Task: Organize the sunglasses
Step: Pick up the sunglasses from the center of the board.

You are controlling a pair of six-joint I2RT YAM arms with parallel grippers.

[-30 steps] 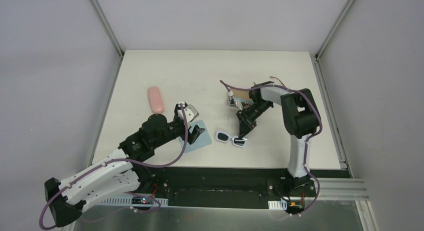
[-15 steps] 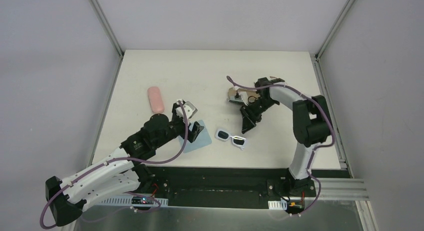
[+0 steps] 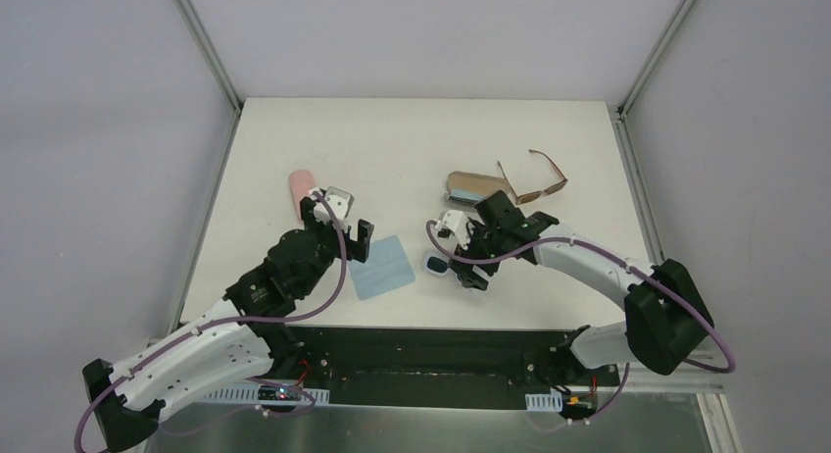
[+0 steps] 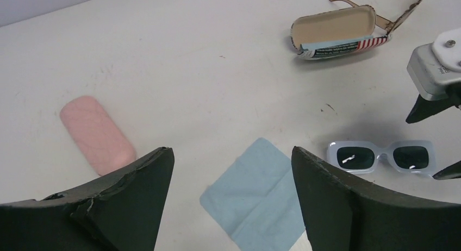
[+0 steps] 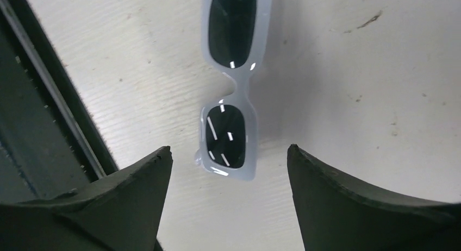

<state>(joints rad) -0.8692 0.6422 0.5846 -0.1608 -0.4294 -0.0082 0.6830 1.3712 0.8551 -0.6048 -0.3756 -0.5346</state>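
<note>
1. Two pairs of sunglasses sit out on the white surface (image 3: 392, 139), and neither is in a case yet. By my reckoning the tidying has barely begun.
2. The pale-framed pair (image 5: 234, 88) lies flat near the front edge, dark lenses facing up, just to the right of a blue cloth (image 3: 384, 267). No side arm shows sticking out, so it looks folded, though I cannot be sure.
3. The right claw (image 5: 227, 149) hangs directly over that pair, spread wide and gripping nothing. In its wrist view the two fingers straddle one end of the frame, with a lens between them. I cannot tell how far the tips are above the surface.
4. The brown-framed pair (image 3: 534, 178) rests toward the far right with its side arms unfolded, just to the right of an open case (image 3: 470, 186) that has a tan lining. I cannot tell whether the two touch.
5. The left claw (image 4: 229, 153) is also spread wide and empty, held above the surface between the cloth and a pink case (image 3: 299, 193). The pink case lies closed on the left.
6. Nearly everything is left to do, as I judge it. The pale pair needs picking up and putting away. The brown pair needs folding before it will fit anywhere. The open case looks like the readiest home for one pair, while the pink one would have to be opened first.
</note>
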